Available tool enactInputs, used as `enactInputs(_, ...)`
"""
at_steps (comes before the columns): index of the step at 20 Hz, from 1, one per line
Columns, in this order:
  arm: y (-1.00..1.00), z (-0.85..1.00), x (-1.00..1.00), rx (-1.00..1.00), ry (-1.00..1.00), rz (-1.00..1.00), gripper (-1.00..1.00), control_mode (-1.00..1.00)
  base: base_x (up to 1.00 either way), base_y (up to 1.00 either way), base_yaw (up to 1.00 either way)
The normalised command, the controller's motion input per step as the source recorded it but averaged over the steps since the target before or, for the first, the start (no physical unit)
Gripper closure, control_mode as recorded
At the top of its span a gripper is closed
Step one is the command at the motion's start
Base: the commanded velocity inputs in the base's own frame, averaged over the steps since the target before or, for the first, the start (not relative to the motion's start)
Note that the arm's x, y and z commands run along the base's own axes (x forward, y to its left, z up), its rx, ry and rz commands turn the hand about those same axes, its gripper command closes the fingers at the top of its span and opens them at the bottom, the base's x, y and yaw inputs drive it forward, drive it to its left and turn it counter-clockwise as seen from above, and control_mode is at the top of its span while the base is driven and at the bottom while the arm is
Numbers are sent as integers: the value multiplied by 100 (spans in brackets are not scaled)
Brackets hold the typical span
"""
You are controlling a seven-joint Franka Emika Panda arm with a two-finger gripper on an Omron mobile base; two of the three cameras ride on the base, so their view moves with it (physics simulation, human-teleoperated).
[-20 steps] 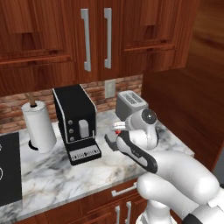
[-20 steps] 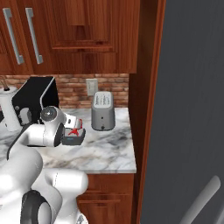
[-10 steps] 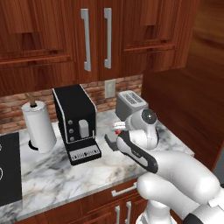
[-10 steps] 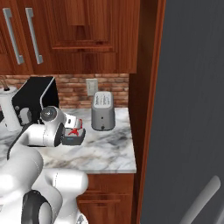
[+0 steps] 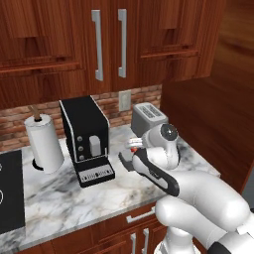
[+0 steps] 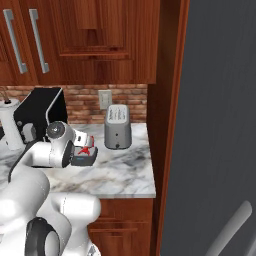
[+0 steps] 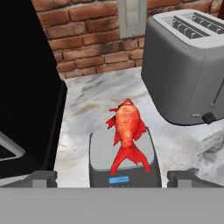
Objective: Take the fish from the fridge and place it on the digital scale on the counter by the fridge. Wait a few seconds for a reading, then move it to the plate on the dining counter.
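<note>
The red-orange fish (image 7: 127,131) lies flat on the dark grey digital scale (image 7: 98,151), head toward the brick wall and forked tail toward me. My gripper (image 7: 113,178) hovers open just above the near end of the scale, one fingertip (image 7: 43,177) on each side and neither touching the fish. From the right base view the fish (image 6: 85,150) rests on the scale (image 6: 86,160) beside my wrist. The fish (image 5: 131,143) peeks out behind my hand in the left base view. The grey fridge (image 6: 215,125) stands at the right. The plate and the dining counter are out of view.
A silver toaster (image 7: 183,65) stands close to the right of the scale and a tall black coffee machine (image 7: 26,87) close to its left. The marble counter (image 5: 59,198) also holds a paper towel roll (image 5: 44,144). Wooden cabinets (image 5: 109,44) hang above.
</note>
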Motion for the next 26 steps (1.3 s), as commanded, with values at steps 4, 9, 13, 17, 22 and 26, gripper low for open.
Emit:
enactInputs(4, 0, 0, 0, 0, 0, 0, -100, -100, 0, 0, 0)
enactInputs(9, 0, 0, 0, 0, 0, 0, -100, -100, 0, 0, 0)
enactInputs(13, 0, 0, 0, 0, 0, 0, -100, -100, 0, 0, 0)
enactInputs(17, 0, 0, 0, 0, 0, 0, -100, -100, 0, 0, 0)
enactInputs(22, 0, 0, 0, 0, 0, 0, -100, -100, 0, 0, 0)
enactInputs(26, 0, 0, 0, 0, 0, 0, -100, -100, 0, 0, 0)
